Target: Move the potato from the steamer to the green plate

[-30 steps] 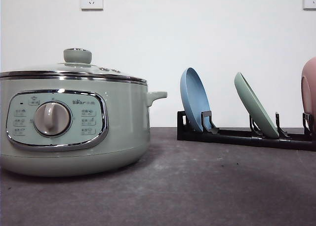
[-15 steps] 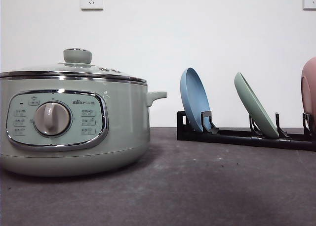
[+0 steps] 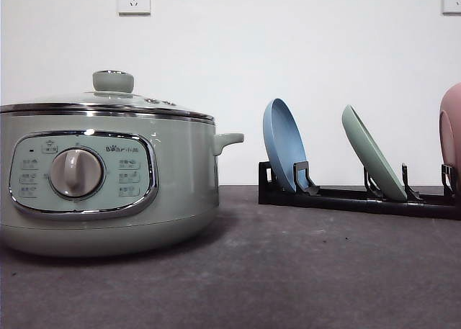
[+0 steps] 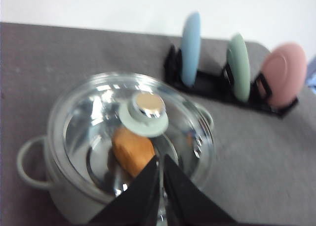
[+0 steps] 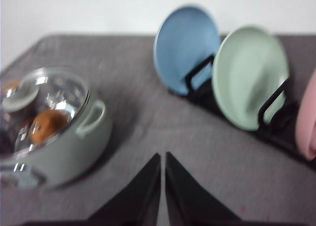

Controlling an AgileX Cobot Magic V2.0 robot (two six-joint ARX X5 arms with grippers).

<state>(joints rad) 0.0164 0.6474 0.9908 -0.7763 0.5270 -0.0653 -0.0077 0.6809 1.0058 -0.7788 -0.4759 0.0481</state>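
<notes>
The left gripper [image 4: 161, 162] hangs clenched, fingers pressed together and grasping nothing, high up and short of the steamer [image 4: 98, 152], whose glass lid [image 4: 89, 122] is on. The potato [image 4: 132, 150] lies inside, under the lid, right ahead of the fingertips. The right gripper [image 5: 162, 159], likewise clenched and empty, hovers over the counter [image 5: 148, 127]; the green plate [image 5: 249, 75] stands in the rack [image 5: 276, 122] beyond it.

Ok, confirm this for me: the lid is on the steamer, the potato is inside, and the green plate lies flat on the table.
Not quite. The green plate stands on edge in the black rack, as the right wrist view shows. The lid is on the steamer, with the potato inside.
</notes>
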